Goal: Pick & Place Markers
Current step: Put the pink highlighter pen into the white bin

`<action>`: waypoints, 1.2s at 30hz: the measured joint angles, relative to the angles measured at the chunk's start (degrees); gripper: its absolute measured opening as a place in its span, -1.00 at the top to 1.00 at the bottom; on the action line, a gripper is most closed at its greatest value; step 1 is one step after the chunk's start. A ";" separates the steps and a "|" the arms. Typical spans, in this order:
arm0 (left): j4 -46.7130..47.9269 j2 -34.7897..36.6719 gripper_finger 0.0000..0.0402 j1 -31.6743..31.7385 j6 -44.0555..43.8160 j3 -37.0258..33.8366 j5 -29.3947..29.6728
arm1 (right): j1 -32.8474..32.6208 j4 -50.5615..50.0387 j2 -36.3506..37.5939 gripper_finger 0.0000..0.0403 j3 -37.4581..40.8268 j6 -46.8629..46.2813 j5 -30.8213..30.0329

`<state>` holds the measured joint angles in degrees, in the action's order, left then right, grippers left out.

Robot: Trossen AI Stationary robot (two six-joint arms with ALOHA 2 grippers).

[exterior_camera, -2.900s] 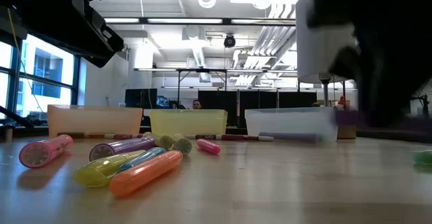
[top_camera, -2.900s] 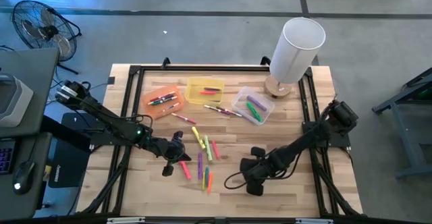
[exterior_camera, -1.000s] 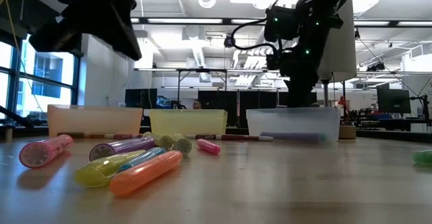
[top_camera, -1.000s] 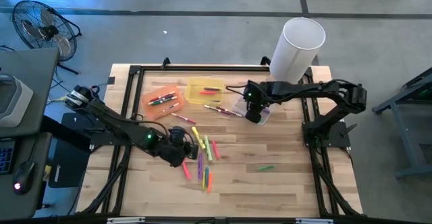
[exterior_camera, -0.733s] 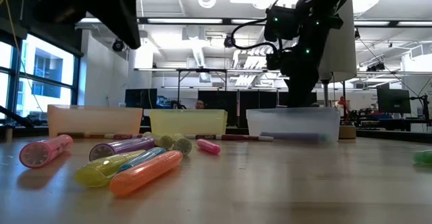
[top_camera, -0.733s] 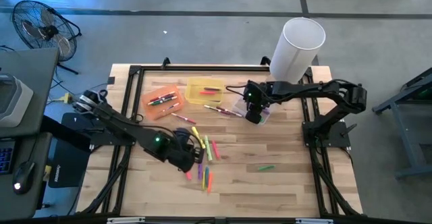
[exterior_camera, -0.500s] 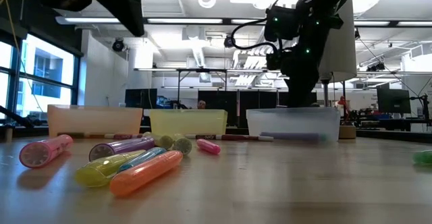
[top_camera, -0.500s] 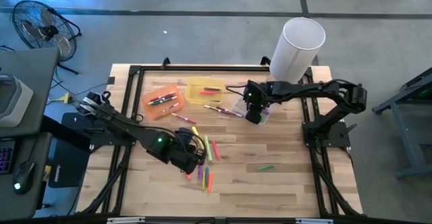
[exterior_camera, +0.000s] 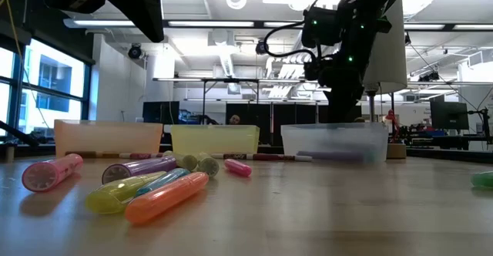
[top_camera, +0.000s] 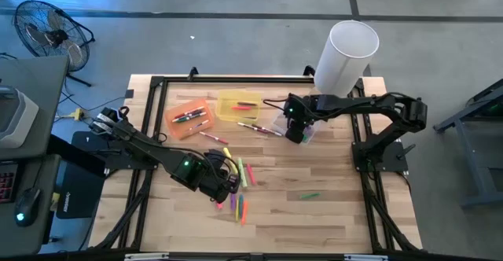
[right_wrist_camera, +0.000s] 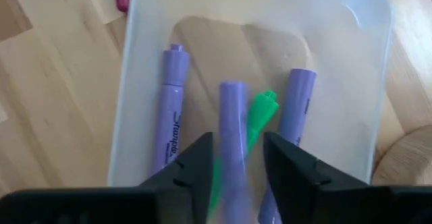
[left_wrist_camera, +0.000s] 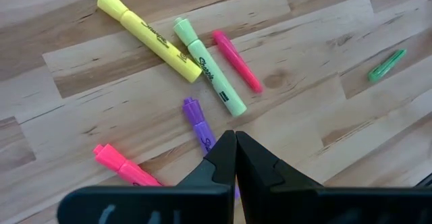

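Several markers point(top_camera: 240, 184) in yellow, green, pink, purple and orange lie loose on the wooden table near its middle. My left gripper point(left_wrist_camera: 235, 135) hangs shut above them, over a purple marker point(left_wrist_camera: 197, 124) that lies flat on the wood. My right gripper point(right_wrist_camera: 236, 138) stands open over the clear bin point(right_wrist_camera: 378, 21). A purple marker point(right_wrist_camera: 233, 113) shows between its fingers. Two more purple markers point(right_wrist_camera: 170, 109) and a green one point(right_wrist_camera: 262, 113) lie on the bin's floor. My right gripper points down into the clear bin with its fingers on either side of the purple marker's barrel point(right_wrist_camera: 233, 126), which runs along them. A gap shows between the marker and one finger point(right_wrist_camera: 287, 163). Whether the other finger touches the marker, I cannot tell.
An orange bin point(top_camera: 191, 118) and a yellow bin point(top_camera: 238, 105) with a few markers stand at the back left of the clear bin. A tall white cylinder point(top_camera: 346, 56) stands at the back right. One green marker point(top_camera: 310, 195) lies alone to the right.
My left gripper has risen from the markers, gone a little toward the table's far edge, and tipped as it rose. It stays shut. The loose markers lie where they were.
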<state>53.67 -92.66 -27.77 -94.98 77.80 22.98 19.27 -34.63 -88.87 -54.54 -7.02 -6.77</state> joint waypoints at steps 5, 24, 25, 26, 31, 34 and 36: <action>-0.01 0.00 1.00 0.00 0.00 0.00 -0.02 | 0.00 -0.07 0.01 0.07 0.00 -0.01 0.18; 0.00 0.02 1.00 0.00 2.74 -0.02 -1.57 | -0.57 0.15 13.64 -0.23 0.00 -4.78 4.29; 0.00 0.02 1.00 0.00 3.32 -0.02 -1.57 | -0.94 0.15 15.14 -0.23 0.00 -5.85 4.29; 0.31 0.02 1.00 0.00 3.47 -0.02 -1.55 | -1.44 0.19 16.55 -0.23 0.00 -7.07 4.35; 5.00 0.02 0.93 0.04 3.61 -0.02 -0.15 | -5.17 0.16 22.22 -0.23 -0.02 -13.12 4.11; 7.06 0.03 0.82 0.02 3.30 -0.14 0.10 | -8.06 0.11 24.13 -0.23 -0.02 -16.72 1.69; 8.13 0.04 0.72 0.00 3.34 -0.60 0.10 | -10.06 -0.35 24.51 -0.23 -0.02 -19.22 -0.29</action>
<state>61.80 -92.62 -27.77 -91.64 77.20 23.09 9.20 -34.98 -64.36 -54.57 -26.25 -7.06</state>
